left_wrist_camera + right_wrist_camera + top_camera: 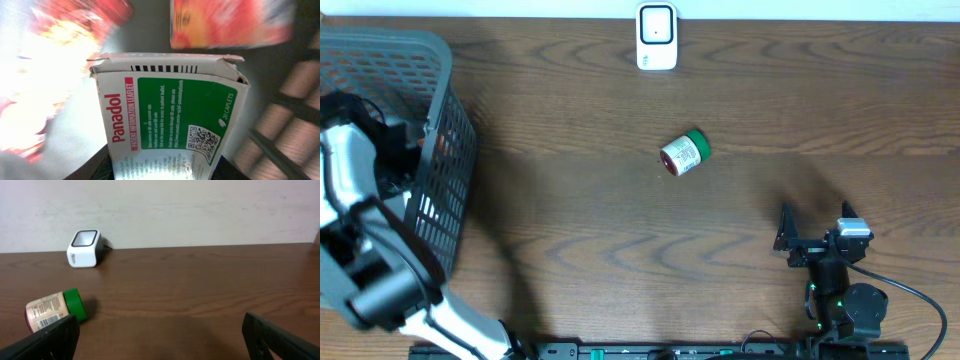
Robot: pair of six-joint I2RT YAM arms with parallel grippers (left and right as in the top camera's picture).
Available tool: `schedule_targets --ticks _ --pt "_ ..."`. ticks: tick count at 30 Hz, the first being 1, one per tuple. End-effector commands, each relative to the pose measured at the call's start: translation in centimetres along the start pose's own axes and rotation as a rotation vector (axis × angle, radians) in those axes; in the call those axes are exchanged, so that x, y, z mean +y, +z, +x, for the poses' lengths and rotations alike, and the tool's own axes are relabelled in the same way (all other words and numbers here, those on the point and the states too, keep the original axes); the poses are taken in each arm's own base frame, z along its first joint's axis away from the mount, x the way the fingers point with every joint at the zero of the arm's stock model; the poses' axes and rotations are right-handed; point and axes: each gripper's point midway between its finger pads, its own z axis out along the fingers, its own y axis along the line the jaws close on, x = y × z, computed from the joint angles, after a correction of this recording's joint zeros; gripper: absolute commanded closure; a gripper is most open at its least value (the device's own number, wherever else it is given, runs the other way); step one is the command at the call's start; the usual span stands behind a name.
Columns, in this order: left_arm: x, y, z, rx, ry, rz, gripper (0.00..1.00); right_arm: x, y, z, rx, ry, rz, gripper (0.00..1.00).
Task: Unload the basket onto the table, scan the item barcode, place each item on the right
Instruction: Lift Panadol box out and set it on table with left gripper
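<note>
The box (170, 115) lies in the basket (450, 150) at frame left, its sides seemingly pinched by the left gripper (162, 171). This looks like pickup. Next, lift it clear and face its barcode to the scanner (656, 36), top centre. The right gripper (160, 340) rests spread.

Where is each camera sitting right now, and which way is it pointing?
Overhead: above the table, looking straight down at the scanner, bottle and basket; left arm reaches into the basket, right tool open near the front edge.
Left wrist: inside the basket, close on a pill box gripped by the left tool; only dark fingers show at the bottom.
Right wrist: low above the table, facing the back wall; its fingers frame the bottom corners.
Shared: overhead and right wrist both show scanner and bottle.
</note>
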Motion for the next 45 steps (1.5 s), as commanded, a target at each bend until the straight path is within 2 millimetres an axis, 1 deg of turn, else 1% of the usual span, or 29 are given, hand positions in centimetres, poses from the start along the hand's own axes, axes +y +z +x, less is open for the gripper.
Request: schedule_targets --ticks 1,2,3,5,7,9,10,12,14,16,18,19,21,24,30,31,32,35,38,41,43,45 --pt "0.3 -7.4 -2.5 -0.229 -0.036 -0.048 0.58 0.1 0.0 0.0 0.000 0.012 -0.003 0.01" --pt "0.3 -9.2 -2.8 -0.285 -0.051 -0.059 0.58 0.1 0.0 0.0 0.000 0.012 -0.003 0.01" --pt "-0.1 -12.4 -3.1 -0.384 -0.063 -0.053 0.58 0.1 0.0 0.0 0.000 0.012 -0.003 0.01" --pt "-2.1 -15.8 -3.2 -0.492 -0.052 0.035 0.58 0.1 0.0 0.0 0.000 0.012 -0.003 0.01" --pt "-5.4 -19.6 -2.8 -0.606 0.005 0.185 0.58 0.1 0.0 0.0 0.000 0.012 -0.003 0.01" --pt "-8.7 -23.5 -1.9 -0.710 0.084 0.318 0.58 0.1 0.0 0.0 0.000 0.012 -0.003 0.01" --pt "-10.2 -25.2 -1.2 -0.753 0.124 0.373 0.58 0.1 0.0 0.0 0.000 0.012 -0.003 0.01" --pt "-14.3 -29.0 0.9 -0.838 0.246 0.524 0.58 0.1 0.0 0.0 0.000 0.012 -0.003 0.01" --pt "-18.0 -32.0 3.1 -0.895 0.372 0.643 0.57 0.1 0.0 0.0 0.000 0.012 -0.003 0.01" --pt "-20.8 -33.8 5.1 -0.925 0.473 0.695 0.57 0.1 0.0 0.0 0.000 0.012 -0.003 0.01" --pt "-23.2 -34.4 6.7 -0.915 0.555 0.748 0.57 0.1 0.0 0.0 0.000 0.012 -0.003 0.01" --pt "-24.7 -34.4 7.6 -0.894 0.602 0.784 0.57 0.1 0.0 0.0 0.000 0.012 -0.003 0.01" --pt "-27.0 -33.6 8.5 -0.846 0.666 0.815 0.57 0.1 0.0 0.0 0.000 0.012 -0.003 0.01" --pt "-29.4 -30.7 8.7 -0.756 0.710 0.787 0.57 0.1 0.0 0.0 0.000 0.012 -0.003 0.01" --pt "-33.5 -21.6 7.8 -0.497 0.753 0.663 0.57 0.1 0.0 0.0 0.000 0.012 -0.003 0.01" --pt "-34.3 -19.7 7.8 -0.441 0.760 0.654 0.57 0.1 0.0 0.0 0.000 0.012 -0.003 0.01" --pt "-35.4 -16.8 8.0 -0.348 0.770 0.642 0.57 0.1 0.0 0.0 0.000 0.012 -0.003 0.01" --pt "-36.8 -11.9 8.3 -0.200 0.773 0.619 0.57 0.1 0.0 0.0 0.000 0.012 -0.003 0.01" --pt "-36.8 -6.8 8.6 -0.067 0.764 0.541 0.57 0.1 0.0 0.0 0.000 0.012 -0.003 0.01" --pt "-35.9 -2.5 9.4 0.057 0.759 0.439 0.57 0.1 0.0 0.0 0.000 0.012 -0.003 0.01" --pt "-34.8 -0.3 10.2 0.126 0.779 0.357 0.57 0.1 0.0 0.0 0.000 0.012 -0.003 0.01" --pt "-33.4 1.1 10.7 0.175 0.826 0.271 0.57 0.1 0.0 0.0 0.000 0.012 -0.003 0.01"
